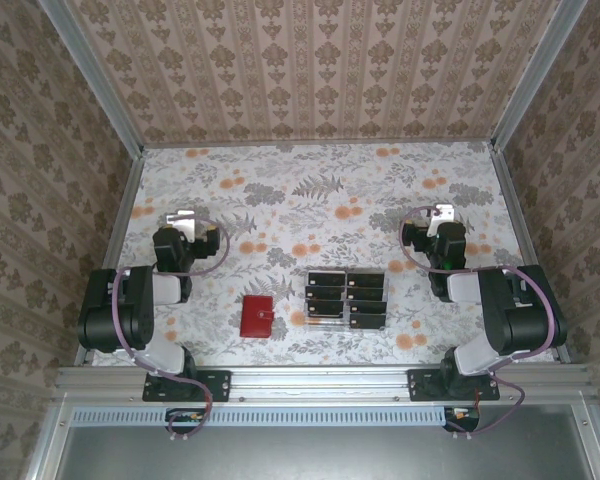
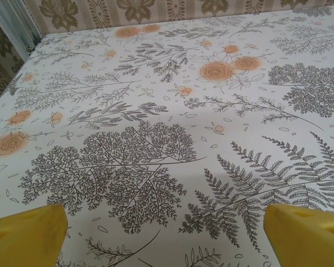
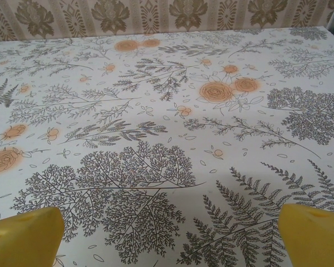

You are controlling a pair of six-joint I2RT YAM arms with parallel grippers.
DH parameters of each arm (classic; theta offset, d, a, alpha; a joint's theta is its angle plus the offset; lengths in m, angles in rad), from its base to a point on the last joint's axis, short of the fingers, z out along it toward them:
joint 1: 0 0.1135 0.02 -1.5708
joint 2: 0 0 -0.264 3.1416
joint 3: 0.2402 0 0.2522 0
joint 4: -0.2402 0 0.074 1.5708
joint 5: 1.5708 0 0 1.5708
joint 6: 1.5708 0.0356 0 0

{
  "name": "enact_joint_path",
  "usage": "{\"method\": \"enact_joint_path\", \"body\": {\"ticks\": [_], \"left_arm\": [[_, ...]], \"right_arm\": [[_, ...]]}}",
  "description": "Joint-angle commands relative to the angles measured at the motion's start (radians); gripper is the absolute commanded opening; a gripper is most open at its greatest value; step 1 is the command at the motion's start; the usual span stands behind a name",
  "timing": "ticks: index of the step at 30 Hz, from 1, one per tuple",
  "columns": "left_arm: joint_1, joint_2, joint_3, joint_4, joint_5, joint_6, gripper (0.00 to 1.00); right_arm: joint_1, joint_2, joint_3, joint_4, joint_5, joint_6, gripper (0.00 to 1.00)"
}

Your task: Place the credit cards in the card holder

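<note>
Top view: both arms are folded back at the sides, left pincer [image 1: 184,218] and right pincer [image 1: 441,214] pointing away. The red card holder [image 1: 257,316] and credit cards [image 1: 346,298] lie between them, well apart from both. Left wrist: yellow fingertips [image 2: 25,236] spread wide over the floral surface [image 2: 167,111], holding nothing. Right wrist: same deal, fingertips [image 3: 22,239] wide, nothing held.

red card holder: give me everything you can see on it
The card holder is a small, roughly square red wallet, leather-like in look, with a little tab on its right edge. It appears folded shut and lies flat on the floral table near its front edge. It sits a gap to the left of the clear tray that holds the black cards. Only the table touches it. Finer detail is too small to make out.
</note>
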Motion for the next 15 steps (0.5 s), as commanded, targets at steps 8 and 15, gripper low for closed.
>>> {"method": "enact_joint_path", "body": {"ticks": [8, 15], "left_arm": [[0.003, -0.067, 0.042, -0.078, -0.019, -0.014, 1.00], [-0.001, -0.229, 0.149, -0.371, -0.043, -0.032, 1.00]], "right_arm": [[-0.008, -0.107, 0.055, -0.154, 0.043, 0.024, 1.00], [-0.006, -0.305, 0.220, -0.569, 0.125, 0.156, 1.00]]}}
